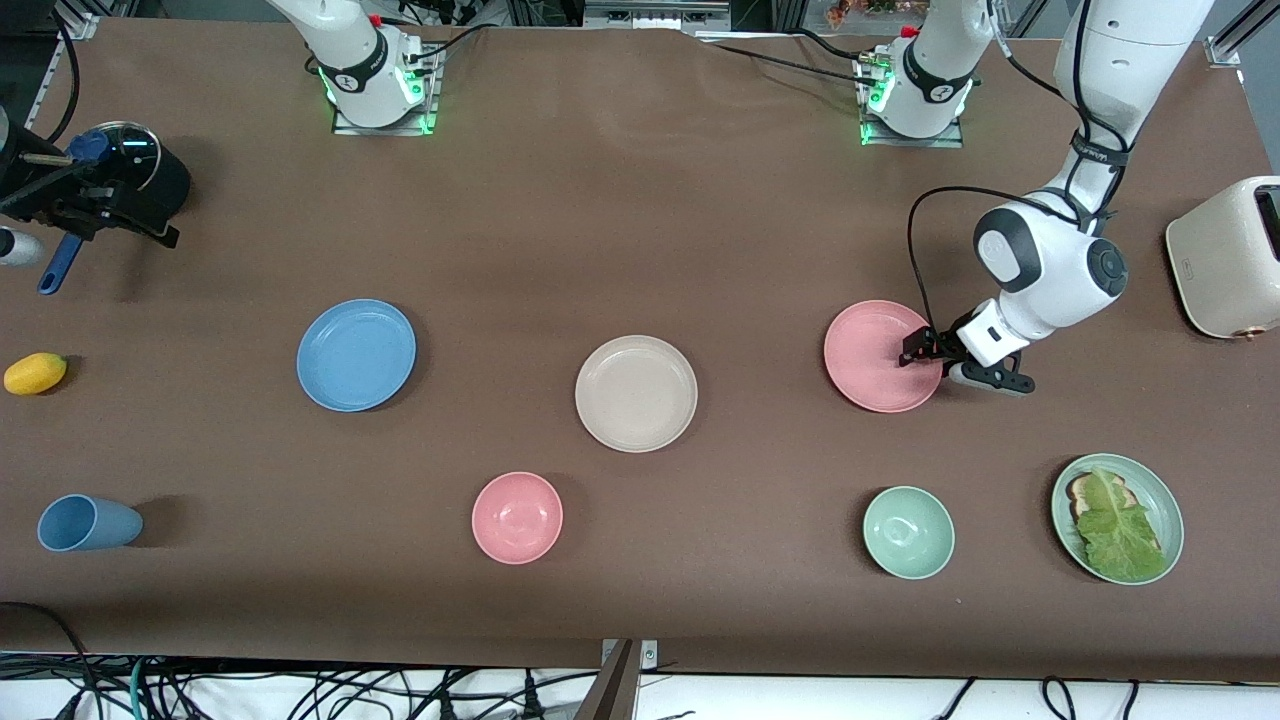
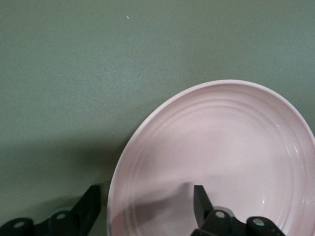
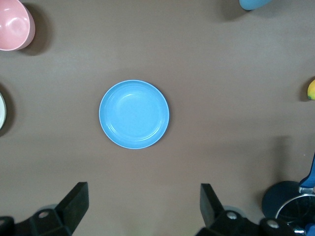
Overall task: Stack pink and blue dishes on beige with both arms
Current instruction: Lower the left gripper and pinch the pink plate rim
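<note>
The pink plate point(image 1: 875, 355) lies flat toward the left arm's end of the table. My left gripper point(image 1: 918, 350) is open and low at its rim. In the left wrist view one finger point(image 2: 91, 201) is outside the pink plate point(image 2: 221, 147) and the other finger point(image 2: 202, 196) is over its inside. The beige plate point(image 1: 636, 393) sits mid-table, bare. The blue plate point(image 1: 356, 354) lies toward the right arm's end. My right gripper point(image 3: 142, 189) is open and holds nothing, high over the table, with the blue plate point(image 3: 134, 114) in its view. It is at the left edge of the front view.
Nearer the front camera are a pink bowl point(image 1: 517, 517), a green bowl point(image 1: 908, 532), a green plate point(image 1: 1066, 478) with toast and lettuce, and a blue cup point(image 1: 88, 523) on its side. A cream toaster point(image 1: 1225, 255), a dark pot point(image 1: 135, 175) and a yellow fruit point(image 1: 35, 373) stand at the table's ends.
</note>
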`<state>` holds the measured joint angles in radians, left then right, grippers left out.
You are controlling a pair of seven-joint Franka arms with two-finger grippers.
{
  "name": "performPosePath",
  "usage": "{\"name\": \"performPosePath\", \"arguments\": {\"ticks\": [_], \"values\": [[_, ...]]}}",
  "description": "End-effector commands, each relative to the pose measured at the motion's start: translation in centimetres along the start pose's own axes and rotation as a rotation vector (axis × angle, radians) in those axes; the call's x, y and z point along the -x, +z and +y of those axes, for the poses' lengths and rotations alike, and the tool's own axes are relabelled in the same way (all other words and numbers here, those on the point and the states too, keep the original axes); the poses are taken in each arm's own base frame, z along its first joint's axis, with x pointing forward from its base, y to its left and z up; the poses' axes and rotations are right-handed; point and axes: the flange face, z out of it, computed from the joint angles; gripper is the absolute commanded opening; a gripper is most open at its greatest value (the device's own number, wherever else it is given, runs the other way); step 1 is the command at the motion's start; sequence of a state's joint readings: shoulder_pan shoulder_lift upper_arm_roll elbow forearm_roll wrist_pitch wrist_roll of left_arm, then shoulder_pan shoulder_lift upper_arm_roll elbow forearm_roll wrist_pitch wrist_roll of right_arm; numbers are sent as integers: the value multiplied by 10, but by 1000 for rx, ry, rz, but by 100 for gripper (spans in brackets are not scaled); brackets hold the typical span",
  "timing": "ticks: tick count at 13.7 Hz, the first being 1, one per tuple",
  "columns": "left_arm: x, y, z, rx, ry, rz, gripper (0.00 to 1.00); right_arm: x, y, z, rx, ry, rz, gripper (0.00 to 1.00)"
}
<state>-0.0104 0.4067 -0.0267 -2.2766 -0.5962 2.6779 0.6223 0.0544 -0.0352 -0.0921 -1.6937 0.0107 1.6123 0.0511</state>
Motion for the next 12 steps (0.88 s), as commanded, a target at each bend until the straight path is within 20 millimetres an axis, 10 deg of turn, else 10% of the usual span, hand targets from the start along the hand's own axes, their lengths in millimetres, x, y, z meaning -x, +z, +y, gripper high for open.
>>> {"name": "performPosePath", "arguments": {"ticks": [1, 12], "values": [[-3, -2, -1, 10, 7, 21, 0, 5, -8, -1, -7, -12, 1, 100], [-24, -33, 3, 83, 6, 0, 0, 5, -9, 0, -7, -12, 3, 100]]}}
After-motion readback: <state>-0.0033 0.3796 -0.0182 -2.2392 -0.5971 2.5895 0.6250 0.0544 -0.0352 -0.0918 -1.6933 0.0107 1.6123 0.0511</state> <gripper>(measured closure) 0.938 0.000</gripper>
